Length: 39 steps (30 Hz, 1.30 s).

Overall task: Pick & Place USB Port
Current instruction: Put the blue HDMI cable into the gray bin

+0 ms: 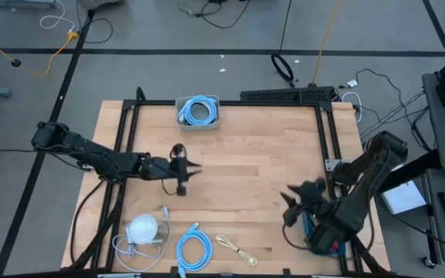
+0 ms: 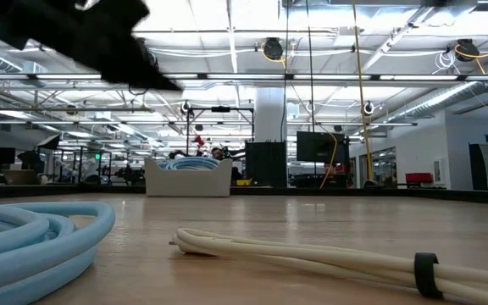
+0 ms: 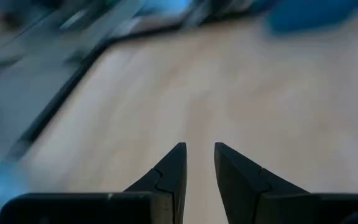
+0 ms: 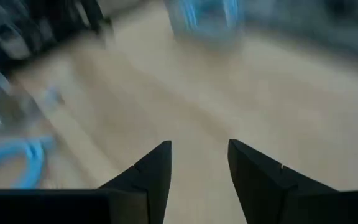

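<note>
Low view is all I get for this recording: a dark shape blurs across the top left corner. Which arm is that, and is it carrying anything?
Observer: It is most likely the left arm. From above, the left hand hangs over the left middle of the table. Its wrist view shows it open with nothing held.
Operator: And the right arm?
Observer: The right hand is near the table's right edge, also open and empty.
Operator: What is in the white bin at the back?
Observer: Seen from above, a coiled blue cable lies inside the white bin.
</note>
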{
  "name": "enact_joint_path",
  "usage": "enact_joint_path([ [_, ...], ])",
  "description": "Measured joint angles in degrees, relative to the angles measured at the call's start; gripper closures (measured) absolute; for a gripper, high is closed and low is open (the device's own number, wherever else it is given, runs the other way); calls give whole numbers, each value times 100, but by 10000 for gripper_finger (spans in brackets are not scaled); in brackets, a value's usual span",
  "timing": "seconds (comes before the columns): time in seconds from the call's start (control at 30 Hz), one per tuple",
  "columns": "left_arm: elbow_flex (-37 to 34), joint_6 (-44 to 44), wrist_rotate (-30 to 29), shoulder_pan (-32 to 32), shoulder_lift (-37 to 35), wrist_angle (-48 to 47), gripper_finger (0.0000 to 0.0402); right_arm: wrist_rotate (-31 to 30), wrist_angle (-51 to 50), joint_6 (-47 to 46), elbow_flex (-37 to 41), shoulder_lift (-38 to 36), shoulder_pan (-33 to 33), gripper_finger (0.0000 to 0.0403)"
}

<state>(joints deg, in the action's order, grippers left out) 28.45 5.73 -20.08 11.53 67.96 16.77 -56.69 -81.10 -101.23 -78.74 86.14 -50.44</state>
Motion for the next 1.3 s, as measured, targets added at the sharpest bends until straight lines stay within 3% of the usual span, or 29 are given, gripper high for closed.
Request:
enact_joint_path([
  [0.1,2,179,1412,-26,-19,999,314,-1085,645,1757,-2,-362,346,256],
  [0.17,32,189,2286,-67,-19,1194,314,-1246,1139,3016,-2,-509,647,260],
  [0.23,217,167,2789,-66,-17,814,314,-1221,1574,4118,-1,-554,988,262],
  [0.3,547,154,2741,87,-17,-77,314,-1125,1904,5001,-2,-535,1317,263],
  [0.53,2477,-396,532,1485,533,-3658,314,-459,2873,6681,538,-335,2459,260],
  [0.63,3173,-991,257,1932,964,-4502,314,-291,3733,7171,1140,-357,2848,259],
  [0.7,3402,-1602,318,2073,1299,-5014,314,-165,4305,7418,1565,-419,3055,259],
  [0.87,3482,-3223,1379,2092,2162,-5498,314,265,6160,8289,2521,-612,3558,260],
  [1.03,3680,-4275,2092,2037,2830,-5926,313,921,7700,9072,3254,-914,3980,263],
  [1.2,4337,-4763,2154,1941,2947,-6306,310,1368,8382,9533,3697,-1236,4302,262],
  [1.3,4819,-4970,2011,1859,2948,-6327,281,1500,8399,9655,3794,-1388,4436,262],
])
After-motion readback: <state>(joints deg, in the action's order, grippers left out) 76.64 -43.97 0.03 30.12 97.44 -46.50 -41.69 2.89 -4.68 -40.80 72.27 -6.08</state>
